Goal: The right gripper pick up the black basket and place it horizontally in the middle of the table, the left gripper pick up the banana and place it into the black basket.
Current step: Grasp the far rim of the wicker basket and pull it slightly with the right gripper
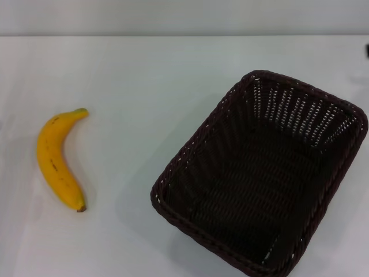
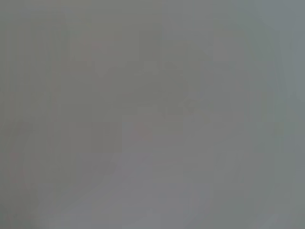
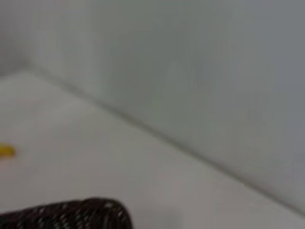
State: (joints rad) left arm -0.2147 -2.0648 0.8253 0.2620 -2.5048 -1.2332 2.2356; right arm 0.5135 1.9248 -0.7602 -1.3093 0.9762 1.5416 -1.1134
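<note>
Two things wait on the white surface [image 1: 144,75], and neither has been touched. The black basket [image 1: 259,173] sits toward the right edge and the near edge, turned at a slant so one corner points at the far right corner of the surface; its near corner runs off the bottom of the head view. It is empty, its woven floor bare. The banana [image 1: 57,161] lies well apart from it, near the left edge, stem toward the far side and dark tip toward the near edge.

My read is that the first step has not begun: the basket is yet to be lifted. The right pincer would need to come in over the braided rim, take one wall, then swing the basket square and carry it to the middle.

Neither pincer shows anywhere, so whether either is apart or together I cannot tell. From the right wrist only a corner of the basket [image 3: 71,214] and a yellow sliver of the banana [image 3: 6,150] appear; the left wrist view gives nothing but grey.
</note>
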